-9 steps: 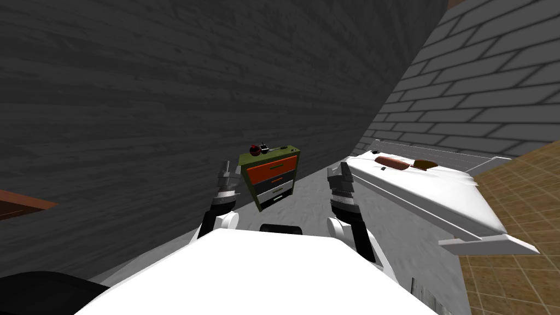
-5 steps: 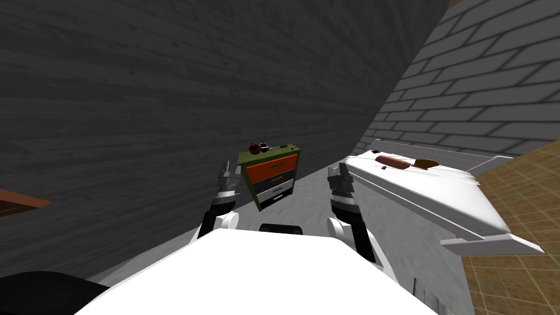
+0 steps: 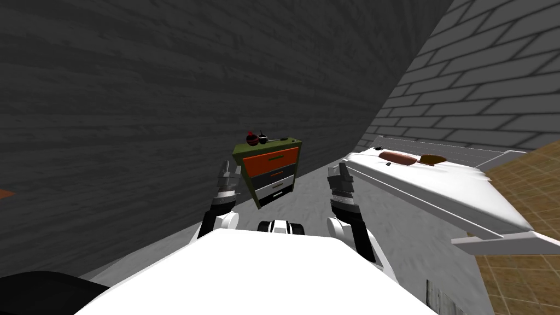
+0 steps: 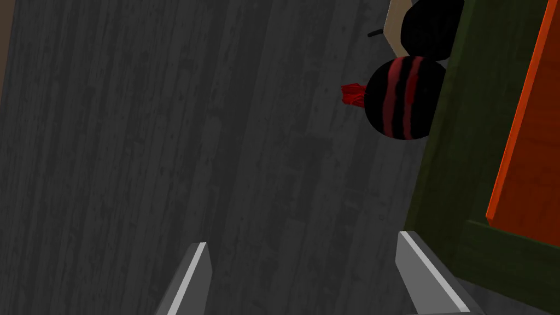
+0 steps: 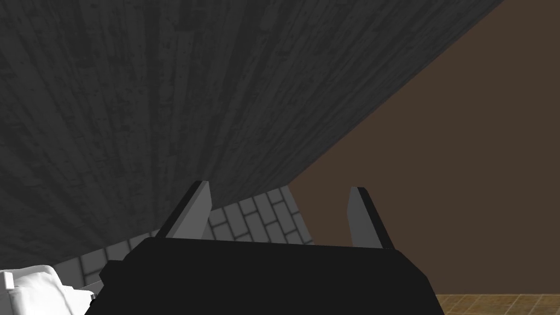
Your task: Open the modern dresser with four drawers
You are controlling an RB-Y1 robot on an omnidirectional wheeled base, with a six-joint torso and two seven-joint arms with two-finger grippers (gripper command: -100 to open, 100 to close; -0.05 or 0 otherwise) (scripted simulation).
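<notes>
Ahead, dresser (image 3: 270,170) closed, by dark plank wall (image 3: 136,109); striped ball (image 4: 402,98) on top, white bed (image 3: 437,186) off right. Left gripper (image 3: 231,165) and right gripper (image 3: 339,169) both spread wide, short of dresser.

My left wrist view: dresser (image 4: 454,164) cut by picture edge, just olive side and strip of orange drawer front (image 4: 535,136) visible. Red-striped black ball (image 4: 402,98) partly hidden behind dresser edge. Dark thing (image 4: 432,24) past it cut off, can't identify. Head view: drawer handles too small to read; bed (image 3: 437,180) runs off edge
</notes>
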